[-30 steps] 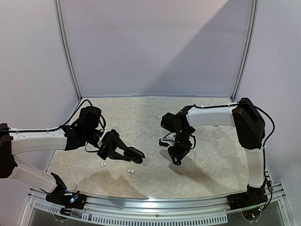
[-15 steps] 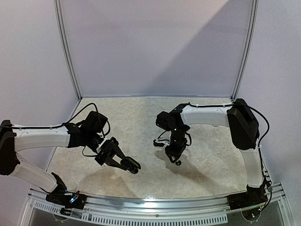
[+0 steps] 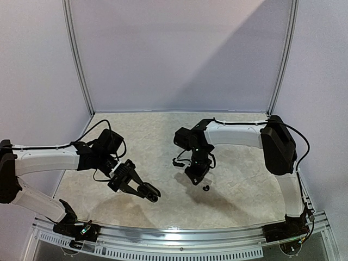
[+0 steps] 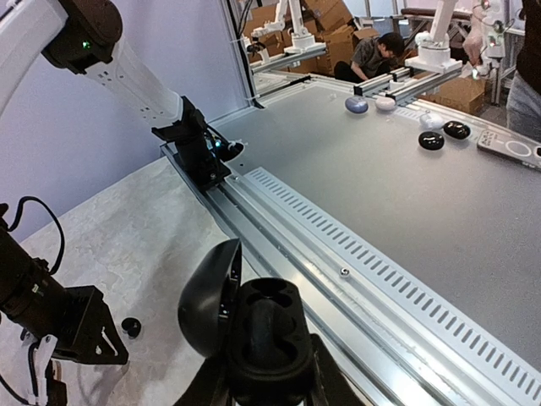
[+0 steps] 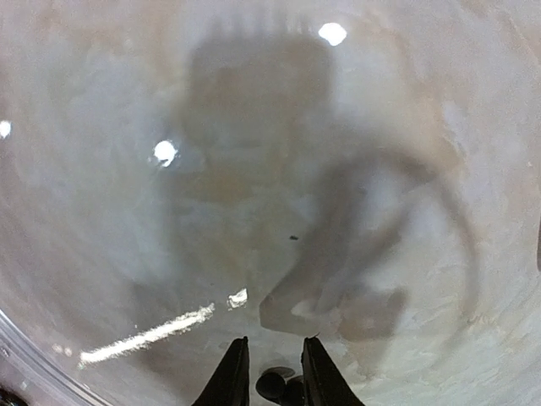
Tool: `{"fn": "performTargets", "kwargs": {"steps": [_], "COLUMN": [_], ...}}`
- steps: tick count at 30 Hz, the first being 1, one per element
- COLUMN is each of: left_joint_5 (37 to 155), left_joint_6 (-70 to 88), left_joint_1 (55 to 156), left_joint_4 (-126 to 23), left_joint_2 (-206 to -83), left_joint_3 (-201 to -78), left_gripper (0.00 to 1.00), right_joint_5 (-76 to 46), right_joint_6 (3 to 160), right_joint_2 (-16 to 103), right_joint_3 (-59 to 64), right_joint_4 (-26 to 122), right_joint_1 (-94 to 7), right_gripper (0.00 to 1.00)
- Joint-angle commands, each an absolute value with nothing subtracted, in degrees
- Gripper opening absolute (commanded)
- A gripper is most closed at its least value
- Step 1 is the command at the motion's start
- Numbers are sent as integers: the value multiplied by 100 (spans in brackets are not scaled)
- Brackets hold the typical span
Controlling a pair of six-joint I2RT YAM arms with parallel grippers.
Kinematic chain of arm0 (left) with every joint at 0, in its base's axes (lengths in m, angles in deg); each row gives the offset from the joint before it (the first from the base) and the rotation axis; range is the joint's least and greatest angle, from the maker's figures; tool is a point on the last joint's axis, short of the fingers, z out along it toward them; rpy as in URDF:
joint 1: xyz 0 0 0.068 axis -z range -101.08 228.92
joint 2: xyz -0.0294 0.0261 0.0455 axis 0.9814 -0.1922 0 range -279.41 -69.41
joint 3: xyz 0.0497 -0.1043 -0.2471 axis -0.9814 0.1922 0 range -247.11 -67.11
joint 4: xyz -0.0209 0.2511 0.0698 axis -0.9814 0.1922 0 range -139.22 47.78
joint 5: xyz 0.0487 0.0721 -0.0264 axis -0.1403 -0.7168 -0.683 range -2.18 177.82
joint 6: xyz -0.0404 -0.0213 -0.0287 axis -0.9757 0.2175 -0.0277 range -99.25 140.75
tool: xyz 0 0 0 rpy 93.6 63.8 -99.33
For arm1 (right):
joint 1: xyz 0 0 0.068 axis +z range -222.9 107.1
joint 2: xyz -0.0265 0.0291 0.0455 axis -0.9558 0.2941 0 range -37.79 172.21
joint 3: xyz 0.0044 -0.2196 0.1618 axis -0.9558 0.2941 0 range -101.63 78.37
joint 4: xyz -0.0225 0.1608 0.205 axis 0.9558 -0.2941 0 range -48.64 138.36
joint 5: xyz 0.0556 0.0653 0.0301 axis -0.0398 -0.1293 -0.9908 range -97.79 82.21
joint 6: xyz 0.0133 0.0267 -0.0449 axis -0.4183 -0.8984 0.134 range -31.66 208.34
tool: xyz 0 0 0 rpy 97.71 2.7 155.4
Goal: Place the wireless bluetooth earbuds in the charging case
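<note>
My left gripper (image 3: 148, 191) is shut on the black charging case (image 4: 269, 338). The case's lid (image 4: 209, 298) stands open to the left, and its dark sockets face the left wrist camera. One black earbud (image 3: 205, 188) lies on the marbled table, just right of and below my right gripper (image 3: 198, 178). In the left wrist view that earbud (image 4: 130, 326) rests on the table beside the right gripper's black fingers (image 4: 95, 338). In the right wrist view the right gripper (image 5: 275, 342) has its jaws slightly apart, and the dark earbud (image 5: 272, 386) shows low in the gap.
The ribbed metal rail (image 4: 372, 271) of the near table edge runs close past the held case. The left arm's base (image 4: 196, 148) is bolted at that rail. Beyond the rail, another grey table carries several pebble-shaped cases (image 4: 431, 139). Glare spots (image 5: 165, 152) dot the tabletop.
The left gripper carried the case down and left, toward the near edge. The right gripper moved left, and the black earbud that was at its fingertips now lies apart on the table.
</note>
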State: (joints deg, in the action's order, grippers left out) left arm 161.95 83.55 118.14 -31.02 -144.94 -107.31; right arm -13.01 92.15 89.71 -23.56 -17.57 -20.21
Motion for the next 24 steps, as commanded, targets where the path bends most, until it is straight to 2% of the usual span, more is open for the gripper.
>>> {"fn": "performTargets", "kwargs": {"steps": [1, 8, 24], "left_joint_5": [16138, 16076, 16057], "left_joint_6": [8306, 8258, 8256], "left_joint_1": [11710, 11654, 11645], "left_joint_4": [-2972, -2923, -2940], "left_joint_2": [-14373, -14301, -14262], "left_joint_3": [-10749, -10736, -10727], "left_gripper": [0, 0, 0], "right_joint_5": [-881, -495, -274], "right_joint_6": [7588, 5986, 5810], "right_joint_2": [8880, 8545, 8233], "right_joint_3": [-2127, -1278, -704], "right_joint_4": [-1336, -971, -1400], "right_joint_1": [-1982, -1973, -1689], "right_gripper": [20, 14, 11]}}
